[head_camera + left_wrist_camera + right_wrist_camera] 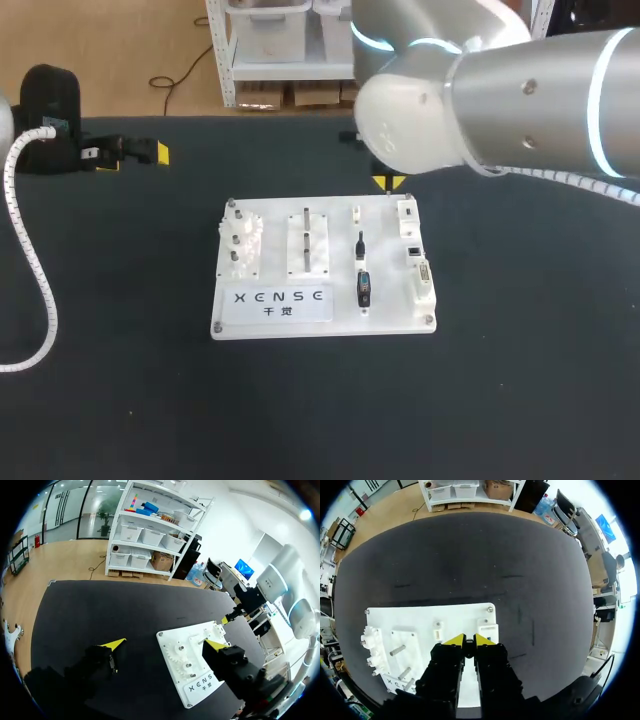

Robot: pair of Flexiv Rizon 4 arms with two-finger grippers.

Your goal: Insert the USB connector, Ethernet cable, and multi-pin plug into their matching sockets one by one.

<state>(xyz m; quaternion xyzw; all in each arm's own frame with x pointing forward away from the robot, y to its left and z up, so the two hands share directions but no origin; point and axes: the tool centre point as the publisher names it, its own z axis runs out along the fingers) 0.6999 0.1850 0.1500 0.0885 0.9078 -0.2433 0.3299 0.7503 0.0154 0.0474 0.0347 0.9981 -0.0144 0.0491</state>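
Though pincer hides it, connector on board

Bright, even overhead light; soft shadows

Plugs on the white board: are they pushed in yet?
Not yet. The black plug lies on the white board, apart from the sockets. The right end effector hovers over the board's far edge; the left end effector is off aside, open. Nothing looks plugged in.

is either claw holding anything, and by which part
The left claw is open and empty; the right claw is shut above the white board, most likely with a small thing between its fingertips.
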